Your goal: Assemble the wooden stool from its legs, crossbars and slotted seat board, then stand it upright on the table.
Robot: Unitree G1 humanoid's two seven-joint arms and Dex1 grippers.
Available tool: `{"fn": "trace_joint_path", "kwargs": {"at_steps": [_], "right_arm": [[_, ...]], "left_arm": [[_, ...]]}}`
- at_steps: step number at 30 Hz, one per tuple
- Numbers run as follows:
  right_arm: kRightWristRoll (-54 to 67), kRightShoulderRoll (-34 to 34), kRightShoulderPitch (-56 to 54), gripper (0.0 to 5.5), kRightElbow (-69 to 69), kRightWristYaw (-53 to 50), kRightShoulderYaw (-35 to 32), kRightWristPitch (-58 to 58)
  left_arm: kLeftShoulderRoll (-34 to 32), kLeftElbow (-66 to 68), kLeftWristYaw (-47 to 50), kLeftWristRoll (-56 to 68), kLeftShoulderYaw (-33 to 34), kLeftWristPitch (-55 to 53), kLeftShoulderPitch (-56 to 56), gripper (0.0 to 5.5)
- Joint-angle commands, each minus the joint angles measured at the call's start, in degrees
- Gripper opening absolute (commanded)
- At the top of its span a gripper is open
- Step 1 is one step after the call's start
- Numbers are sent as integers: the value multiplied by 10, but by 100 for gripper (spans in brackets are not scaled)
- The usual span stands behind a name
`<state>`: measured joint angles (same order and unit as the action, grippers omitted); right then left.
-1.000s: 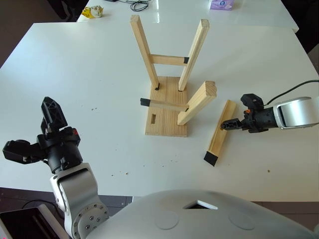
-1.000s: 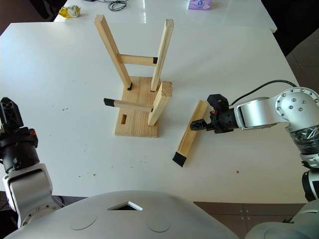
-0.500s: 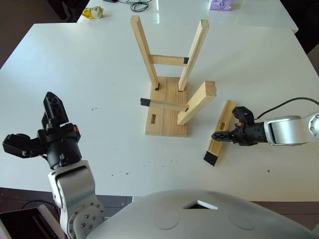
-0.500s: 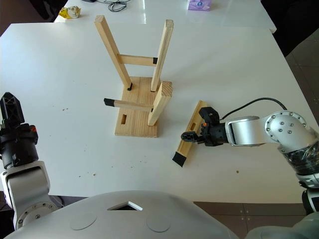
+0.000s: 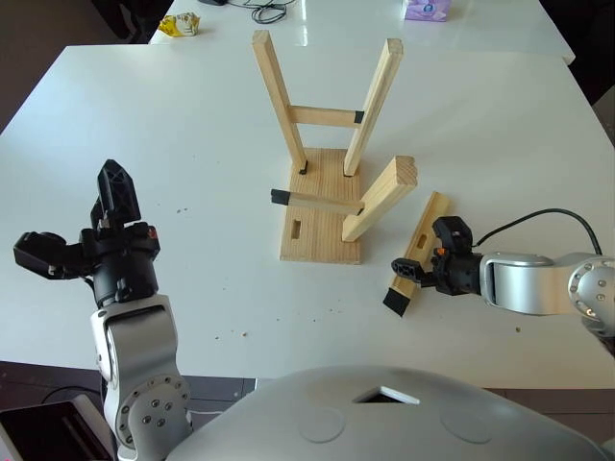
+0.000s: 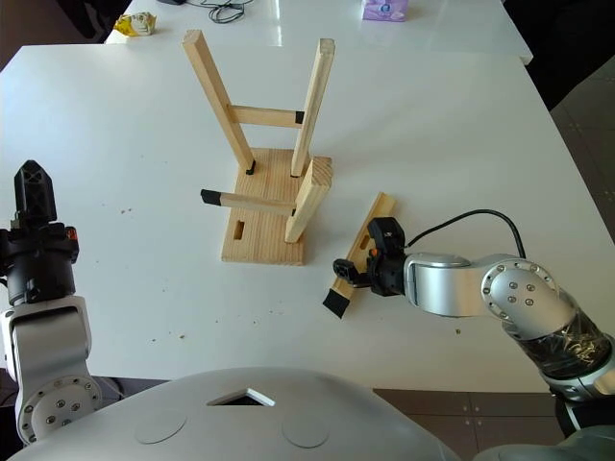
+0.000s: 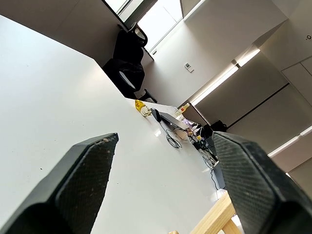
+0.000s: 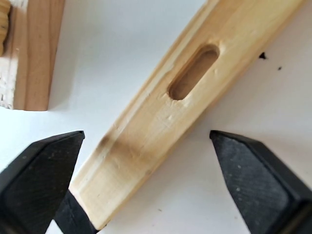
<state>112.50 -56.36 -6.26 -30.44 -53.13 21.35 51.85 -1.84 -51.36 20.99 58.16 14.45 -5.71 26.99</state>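
The slotted seat board [image 5: 322, 246] lies flat on the white table. Two legs [image 5: 279, 101] [image 5: 373, 101] stand in it, joined by a crossbar [image 5: 322, 115]. A third leg [image 5: 381, 197] leans tilted at the board's right edge, its crossbar [image 5: 312, 201] sticking out to the left. A loose leg [image 5: 429, 223] with a black end cap [image 5: 395, 302] lies to the right of the board. My right gripper [image 5: 408, 271] is open low over that leg's capped half, its fingers straddling the wood [image 8: 146, 141] beside an oval slot [image 8: 193, 72]. My left gripper [image 5: 113, 192] is open, raised at the table's near left.
A second table behind holds a yellow packet [image 5: 179, 23], cables [image 5: 259, 10] and a purple box [image 5: 424, 9]. The table's front edge [image 5: 288, 370] runs close to both arms. Bare white surface spreads left of the seat board.
My right gripper has slid along the loose leg from its middle toward the black-capped end, and the leg shifted slightly left. My left gripper rose and moved a little inward.
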Motion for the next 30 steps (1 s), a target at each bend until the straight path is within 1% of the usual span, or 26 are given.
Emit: {"fn": "trace_joint_path", "kwargs": {"at_steps": [1,4,9,13,17,24,30], "right_arm": [[5,-12,-8,476,10,-37,13,0],[5,-12,-10,476,12,-56,11,-8],[5,-6,-40,476,37,-65,6,1],[-25,-17,-117,476,99,-25,4,58],[-38,-21,-149,476,118,24,12,110],[-44,-71,-140,476,122,113,0,172],[-44,-74,-146,476,130,140,3,179]], "left_arm": [[-12,6,8,13,9,-12,-9,359],[-22,10,10,25,16,-18,-17,359],[-19,7,12,24,14,-19,-16,359],[1,4,9,10,4,-7,-6,359],[25,2,3,-13,-11,5,0,359],[50,1,-11,-34,-21,22,17,359],[55,-2,-15,-40,-19,29,28,359]]}}
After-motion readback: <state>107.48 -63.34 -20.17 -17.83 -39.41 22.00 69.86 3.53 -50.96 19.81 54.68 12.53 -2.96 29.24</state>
